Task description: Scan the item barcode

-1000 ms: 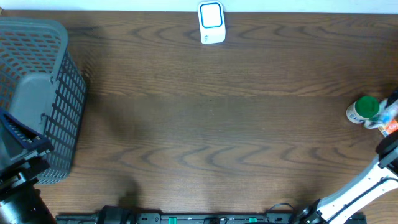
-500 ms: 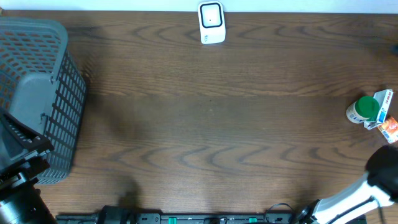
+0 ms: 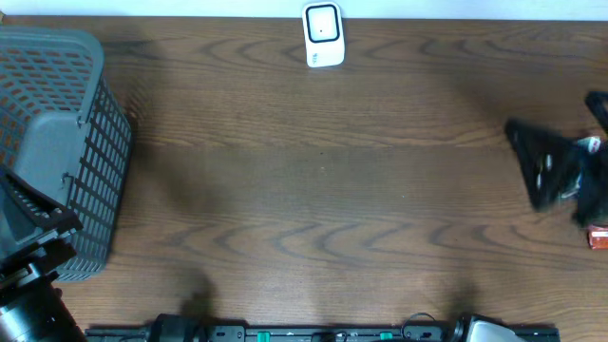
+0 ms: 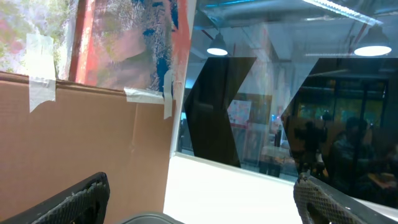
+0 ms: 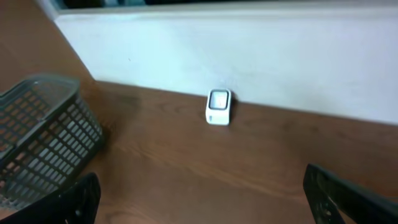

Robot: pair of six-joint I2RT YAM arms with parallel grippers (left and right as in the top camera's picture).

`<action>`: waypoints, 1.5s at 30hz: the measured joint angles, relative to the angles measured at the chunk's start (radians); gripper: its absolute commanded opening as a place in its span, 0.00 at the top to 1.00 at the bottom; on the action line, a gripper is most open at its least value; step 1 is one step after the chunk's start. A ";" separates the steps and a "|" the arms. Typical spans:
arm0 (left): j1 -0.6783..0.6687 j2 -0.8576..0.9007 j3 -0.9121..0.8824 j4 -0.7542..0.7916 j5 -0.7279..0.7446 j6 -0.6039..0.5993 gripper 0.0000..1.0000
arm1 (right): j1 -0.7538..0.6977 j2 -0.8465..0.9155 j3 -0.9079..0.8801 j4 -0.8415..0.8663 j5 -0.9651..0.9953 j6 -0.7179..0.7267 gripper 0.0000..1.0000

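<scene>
Item is sitting at the right edge of the table, mostly hiding under the right gripper, so only a white sliver is showing, with a red-orange scrap near it. I'm guessing we're in the reach-and-grab step. Its fingers are gaping wide around nothing, and the left gripper is idling by the basket, fingers also spread and empty. Next it's needing to drop, pinch the item, then face the barcode toward the scanner at the far edge. No brand or writing is coming through readable.

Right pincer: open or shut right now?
Open: the right pincer has its fingers far apart at the wrist view's lower corners, nothing gripped between them.
</scene>
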 measured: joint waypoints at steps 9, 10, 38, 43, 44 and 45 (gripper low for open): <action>0.000 0.000 0.000 0.000 0.000 0.000 0.05 | 0.000 -0.225 0.002 0.054 0.035 -0.044 0.01; 0.000 0.000 0.000 0.000 0.000 0.000 0.05 | 0.000 -0.240 0.002 0.064 0.041 -0.058 0.01; 0.000 0.000 0.000 0.000 0.000 0.000 0.05 | -0.004 -0.610 -0.743 0.831 0.033 -0.340 0.01; 0.000 0.000 0.000 0.000 0.000 0.000 0.05 | -0.004 -0.723 -1.032 0.991 0.034 -0.341 0.01; 0.000 0.000 0.000 0.000 0.000 0.000 0.05 | -0.004 -0.744 -1.083 1.016 0.035 -0.341 0.01; 0.000 0.000 0.000 0.000 0.000 0.000 0.05 | -0.004 -0.768 -1.141 1.046 0.036 -0.340 0.01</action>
